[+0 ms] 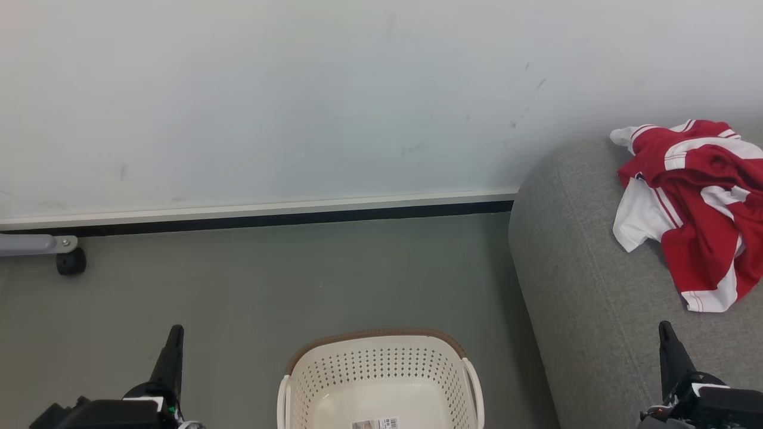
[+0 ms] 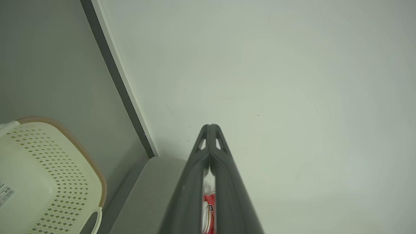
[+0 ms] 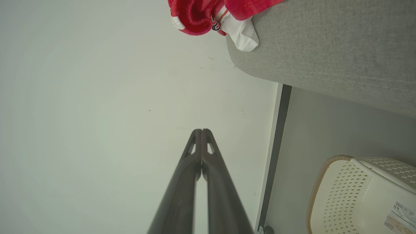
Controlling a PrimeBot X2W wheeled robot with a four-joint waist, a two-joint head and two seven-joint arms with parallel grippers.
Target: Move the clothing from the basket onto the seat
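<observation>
One heap of red-and-white clothing (image 1: 691, 196) lies crumpled on the single grey seat (image 1: 584, 286) at the right of my head view, near the seat's rounded end by the wall. White panels and stripe trim show among the red folds. I cannot tell how many garments make up the heap. My right wrist view catches the same clothing (image 3: 201, 16) at the seat's (image 3: 325, 48) edge, with a white corner hanging over it. In my left wrist view a sliver of the red fabric (image 2: 209, 201) shows through the gap between the finger shanks, with the seat (image 2: 152, 191) beside it.

One cream basket (image 1: 375, 333) with a brown rim stands on the grey floor (image 1: 268, 280), just left of the seat and apart from the clothing. One barcode sticker (image 1: 375, 423) sits on its bottom. The basket appears again at the lower left of the left wrist view (image 2: 65, 182) and the lower right of the right wrist view (image 3: 338, 191).

Two pincers flank the basket. My left pincer (image 1: 174, 339) (image 2: 210, 127) points up over the floor, fingers pressed together at the tips. My right pincer (image 1: 664, 329) (image 3: 201, 131) stands over the seat's near part, well short of the clothing, its fingers likewise closed tip to tip.

Beyond them are one pale wall (image 1: 298, 89), one baseboard (image 1: 256, 208), and one black caster (image 1: 71, 262) under a grey bar (image 1: 36, 244) at far left.
</observation>
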